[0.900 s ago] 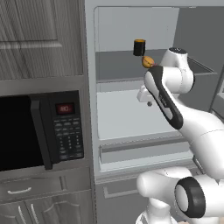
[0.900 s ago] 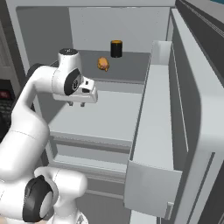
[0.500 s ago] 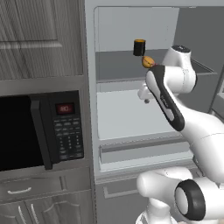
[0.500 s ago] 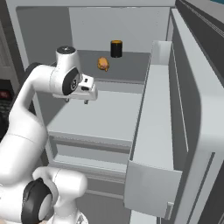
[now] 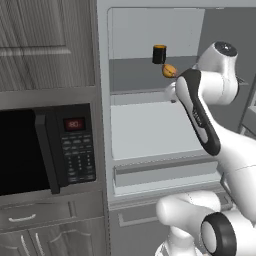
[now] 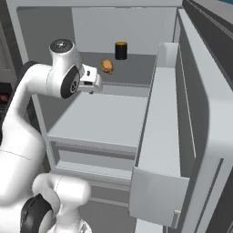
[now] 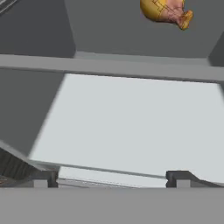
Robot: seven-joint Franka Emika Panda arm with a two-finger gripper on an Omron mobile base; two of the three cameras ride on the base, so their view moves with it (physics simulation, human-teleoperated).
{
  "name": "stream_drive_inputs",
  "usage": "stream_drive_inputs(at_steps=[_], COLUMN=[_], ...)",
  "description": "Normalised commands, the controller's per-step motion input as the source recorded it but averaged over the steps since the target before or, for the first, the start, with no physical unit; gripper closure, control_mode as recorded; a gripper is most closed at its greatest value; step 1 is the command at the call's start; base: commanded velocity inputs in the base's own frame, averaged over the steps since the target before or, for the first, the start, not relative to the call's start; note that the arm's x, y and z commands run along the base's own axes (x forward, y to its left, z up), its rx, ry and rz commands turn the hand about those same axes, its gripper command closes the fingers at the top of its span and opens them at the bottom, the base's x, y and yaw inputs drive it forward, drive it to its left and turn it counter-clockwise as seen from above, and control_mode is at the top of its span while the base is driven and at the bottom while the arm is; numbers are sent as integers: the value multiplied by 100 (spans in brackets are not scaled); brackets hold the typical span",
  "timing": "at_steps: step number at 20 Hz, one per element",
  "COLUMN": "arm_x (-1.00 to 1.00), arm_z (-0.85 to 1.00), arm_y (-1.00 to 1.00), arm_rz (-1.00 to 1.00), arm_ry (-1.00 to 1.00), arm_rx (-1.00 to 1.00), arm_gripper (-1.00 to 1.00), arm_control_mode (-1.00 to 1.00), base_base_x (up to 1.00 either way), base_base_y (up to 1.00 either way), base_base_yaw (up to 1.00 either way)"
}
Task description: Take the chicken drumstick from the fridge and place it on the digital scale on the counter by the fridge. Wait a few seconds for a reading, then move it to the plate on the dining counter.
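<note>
The chicken drumstick (image 5: 169, 70) (image 6: 107, 66) is a glossy orange-brown lump lying on the upper shelf of the open fridge (image 5: 150, 30) (image 6: 91, 27). It also shows at the top right of the hand view (image 7: 166, 11). My gripper (image 6: 93, 87) (image 7: 111, 179) hovers in front of that shelf's edge, slightly below and short of the drumstick. It is open, its fingertips (image 7: 43, 178) wide apart with nothing between them. The digital scale, the plate and the dining counter are out of view.
A black jar with an orange band (image 5: 159, 54) (image 6: 120, 50) stands just behind the drumstick. A wide pale lower shelf (image 7: 131, 122) lies under the gripper. The open fridge door (image 6: 200, 113) with its bin is on the right. A black microwave (image 5: 45, 145) sits to the left.
The gripper has risen and moved a little forward, from the lower shelf level toward the upper shelf edge near the drumstick. The drumstick and jar have not moved.
</note>
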Motion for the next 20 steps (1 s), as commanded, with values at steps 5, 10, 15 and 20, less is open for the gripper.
stream_drive_inputs(at_steps=[5, 10, 15, 20], arm_x=[7, 29, 46, 28], arm_z=[85, 53, 2, -15], arm_y=[-17, -19, -50, -62], arm_rz=[-5, -12, -19, -10], arm_ry=[-9, -3, -2, -5], arm_rx=[0, 0, 11, 22], arm_gripper=[-100, -100, -100, -100], arm_control_mode=[-100, -100, -100, -100], base_base_x=[0, 0, 0, 0], base_base_y=[0, 0, 0, 0], base_base_yaw=[0, 0, 0, 0])
